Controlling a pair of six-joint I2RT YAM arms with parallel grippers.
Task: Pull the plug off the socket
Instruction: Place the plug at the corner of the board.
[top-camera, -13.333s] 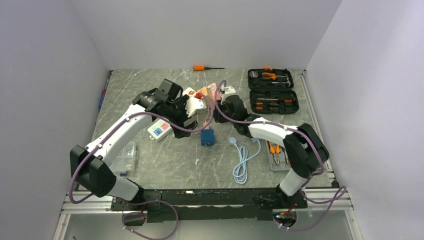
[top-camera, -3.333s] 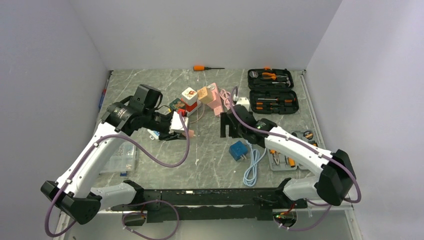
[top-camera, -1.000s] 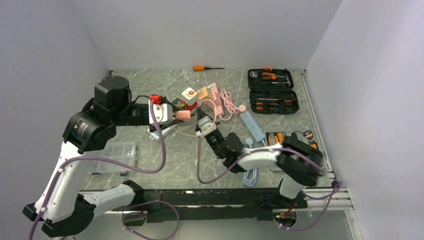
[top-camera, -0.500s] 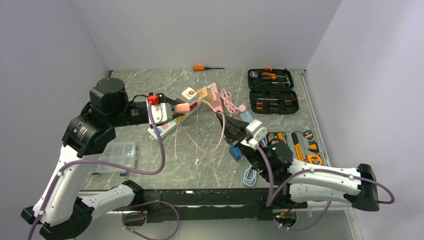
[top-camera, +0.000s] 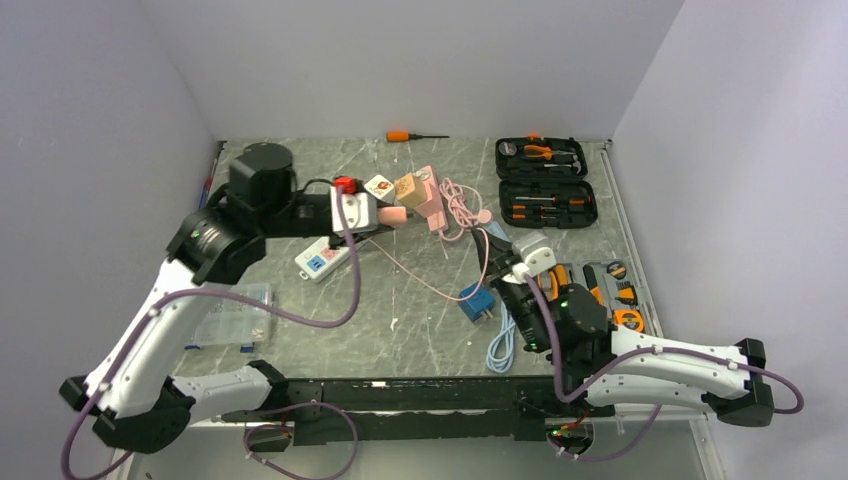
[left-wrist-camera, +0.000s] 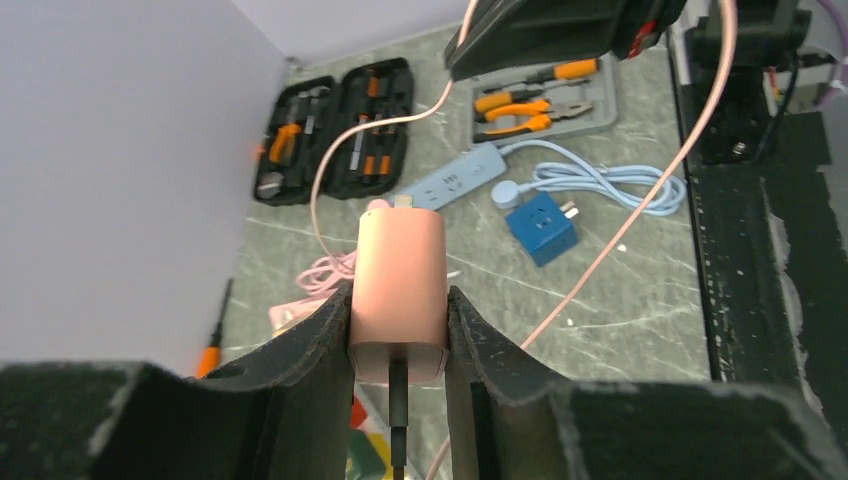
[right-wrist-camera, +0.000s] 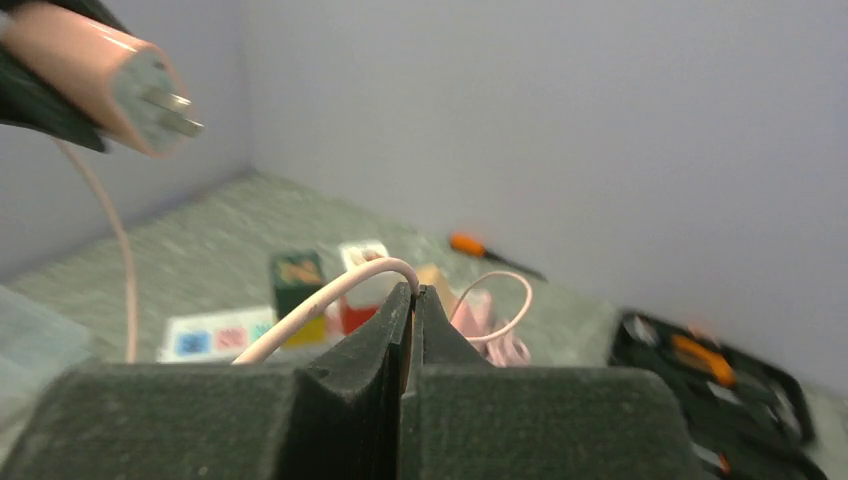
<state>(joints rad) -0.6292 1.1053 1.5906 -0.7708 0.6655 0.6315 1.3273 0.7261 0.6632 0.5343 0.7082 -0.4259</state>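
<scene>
Slack in the thin pink cable (right-wrist-camera: 330, 290) is what you need to watch. Your left gripper (left-wrist-camera: 398, 300) is clamped on the sides of the pink rounded plastic plug (left-wrist-camera: 398, 270) and holds it in the air above the grey marbled table (top-camera: 420, 330). The plug's two metal prongs (right-wrist-camera: 175, 112) are bare, seated in nothing, so by my reading the pull itself is done. Your right gripper (right-wrist-camera: 408, 295) is pinched fully closed on the cable, well apart from the plug, with the cable hanging in a loop between the two arms.

Trouble would most likely come from spreading the arms further. The loop would go taut, and the cable could either twist the plug in the left fingers (left-wrist-camera: 320, 340) or slide through the right ones.

A second risk is the loop dragging low across the table. It passes near the blue cube socket (top-camera: 474, 303) and the white power strip (top-camera: 322, 260), and a sweep could snag one and tow it along.

Letting go on the left from this height would drop the plug onto the stone top, so lower it first.
</scene>
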